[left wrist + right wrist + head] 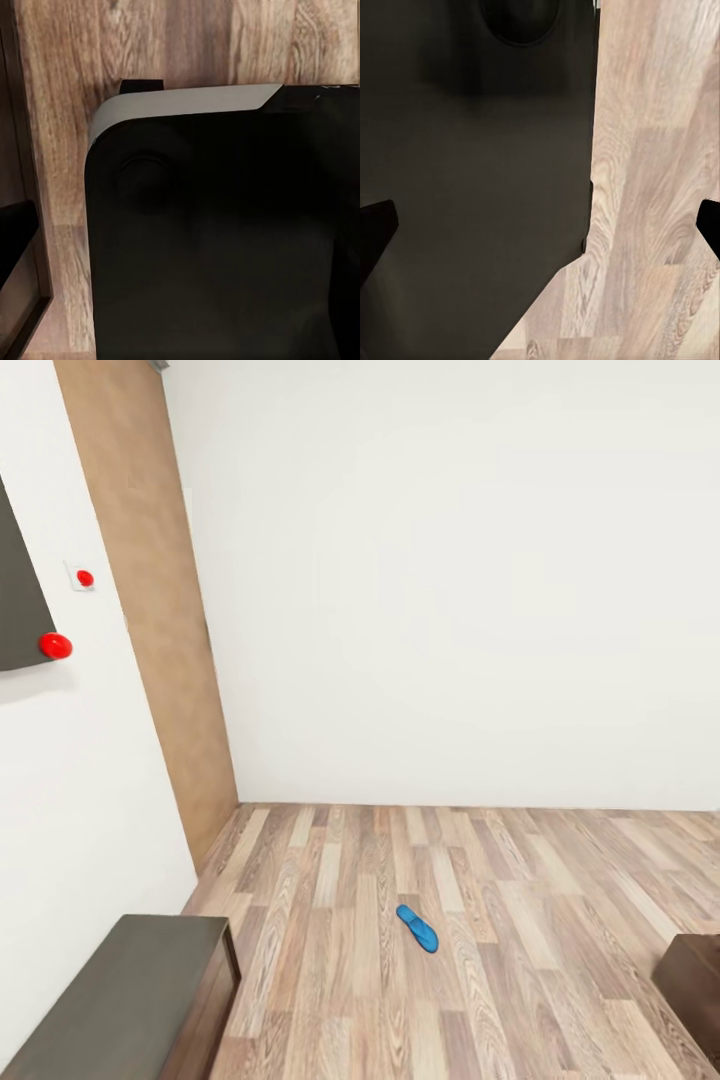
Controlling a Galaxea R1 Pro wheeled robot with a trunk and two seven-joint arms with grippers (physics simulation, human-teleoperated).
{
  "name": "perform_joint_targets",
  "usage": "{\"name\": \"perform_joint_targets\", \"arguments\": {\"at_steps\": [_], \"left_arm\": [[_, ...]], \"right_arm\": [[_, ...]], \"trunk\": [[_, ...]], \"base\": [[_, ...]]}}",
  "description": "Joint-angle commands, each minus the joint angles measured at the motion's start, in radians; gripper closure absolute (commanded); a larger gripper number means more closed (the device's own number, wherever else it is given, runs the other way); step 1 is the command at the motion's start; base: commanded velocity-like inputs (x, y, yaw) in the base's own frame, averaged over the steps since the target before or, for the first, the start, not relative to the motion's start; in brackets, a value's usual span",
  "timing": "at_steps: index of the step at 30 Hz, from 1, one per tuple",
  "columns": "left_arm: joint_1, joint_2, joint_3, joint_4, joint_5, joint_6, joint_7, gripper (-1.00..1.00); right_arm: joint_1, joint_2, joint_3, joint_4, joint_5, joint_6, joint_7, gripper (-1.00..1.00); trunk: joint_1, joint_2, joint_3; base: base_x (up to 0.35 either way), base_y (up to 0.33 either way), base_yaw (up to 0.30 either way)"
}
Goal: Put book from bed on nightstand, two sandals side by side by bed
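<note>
One bright blue sandal (417, 928) lies alone on the wood-plank floor in the head view, a little right of centre and well away from the walls. The book and the bed are out of view. In the right wrist view my right gripper (540, 221) hangs over the floor beside my own dark base, its two black fingertips (375, 225) far apart at the frame's edges with nothing between them. A dark finger (15, 240) of the left gripper shows at the edge of the left wrist view, above the floor and my black, grey-edged base (187, 101).
A long low dark bench (120, 1000) with a grey top stands against the left wall at the lower left. A dark-brown wooden corner (692, 978) juts in at the right edge; I cannot tell which furniture it is. White walls meet at a tan panel (150, 610). Red knobs (55, 645) sit on the left wall.
</note>
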Motion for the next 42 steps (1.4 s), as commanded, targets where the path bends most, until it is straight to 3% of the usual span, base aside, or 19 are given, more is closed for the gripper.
{"name": "perform_joint_targets", "arguments": {"at_steps": [1, 42], "left_arm": [[0.0, 0.0, 0.0, -0.001, 0.0, 0.001, 0.0, -1.0], [0.0, 0.003, 0.001, -0.013, 0.0, 0.001, 0.0, -1.0]], "right_arm": [[0.0, 0.0, -0.001, -0.001, 0.0, 0.003, -0.002, -1.0], [0.0, 0.0, -0.002, -0.001, -0.002, 0.004, -0.002, -1.0]], "trunk": [[0.0, 0.0, -0.001], [0.0, 0.0, -0.001]], "base": [[0.0, 0.0, -0.222], [0.006, 0.004, -0.277]]}}
